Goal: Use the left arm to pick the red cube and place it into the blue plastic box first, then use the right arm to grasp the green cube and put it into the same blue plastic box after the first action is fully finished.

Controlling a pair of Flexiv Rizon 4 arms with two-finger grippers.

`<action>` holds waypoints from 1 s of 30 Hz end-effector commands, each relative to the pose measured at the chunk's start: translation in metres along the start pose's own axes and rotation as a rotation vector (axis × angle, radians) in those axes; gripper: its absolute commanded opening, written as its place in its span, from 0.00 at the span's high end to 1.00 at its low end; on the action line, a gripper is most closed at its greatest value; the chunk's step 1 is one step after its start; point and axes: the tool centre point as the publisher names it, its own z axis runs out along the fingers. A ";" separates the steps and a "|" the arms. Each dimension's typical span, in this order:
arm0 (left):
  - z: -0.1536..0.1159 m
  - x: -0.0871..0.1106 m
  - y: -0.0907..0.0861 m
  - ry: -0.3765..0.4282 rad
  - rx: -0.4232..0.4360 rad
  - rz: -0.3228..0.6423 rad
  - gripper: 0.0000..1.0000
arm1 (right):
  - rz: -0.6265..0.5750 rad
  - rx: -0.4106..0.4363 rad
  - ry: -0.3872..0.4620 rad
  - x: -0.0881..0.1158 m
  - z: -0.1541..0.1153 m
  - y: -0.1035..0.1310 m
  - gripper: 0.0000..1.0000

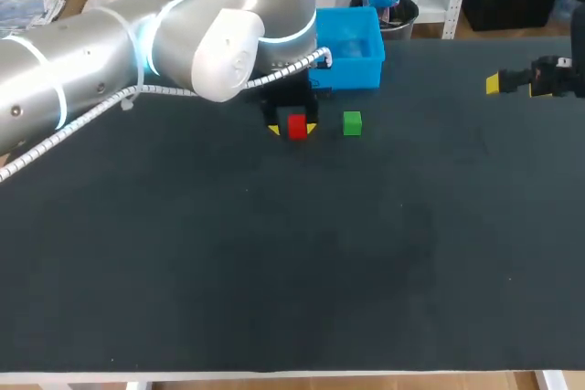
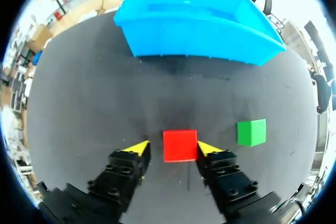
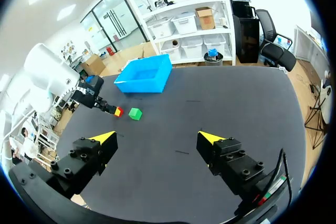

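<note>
1. Head view: the left arm (image 1: 110, 52) looms nearest. Its left gripper (image 1: 293, 129) straddles the red cube (image 1: 297, 125), with the green cube (image 1: 352, 122) just beside and the blue plastic box (image 1: 352, 73) behind.
2. Left wrist view: the fingers are spread, with a gap at one side of the cube, so they are not clamped on it.
3. Right wrist view: the right gripper (image 3: 157, 137) is wide open, holding nothing, well apart from both cubes.

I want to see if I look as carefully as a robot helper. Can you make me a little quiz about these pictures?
1. True or false: the red cube is already inside the blue box.
2. Where are the fingers of the left gripper? A. one on each side of the red cube. B. far off at the table's edge. C. inside the blue box.
3. Fill the gap: the cube lying beside the red one is ____.
Key: 1 false, it sits on the table in front of the box. 2 A. 3 green, the green cube.
</note>
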 end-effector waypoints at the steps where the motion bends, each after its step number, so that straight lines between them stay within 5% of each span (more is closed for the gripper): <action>1: 0.002 -0.002 -0.002 0.003 -0.003 0.003 1.00 | 0.000 0.001 0.001 0.000 0.000 0.000 0.00; 14: -0.008 -0.001 -0.008 -0.012 0.005 0.025 1.00 | 0.000 0.001 0.001 0.000 0.000 0.000 0.00; 30: -0.069 -0.016 0.001 -0.124 0.030 0.039 1.00 | 0.000 0.001 0.001 0.000 0.000 0.000 0.00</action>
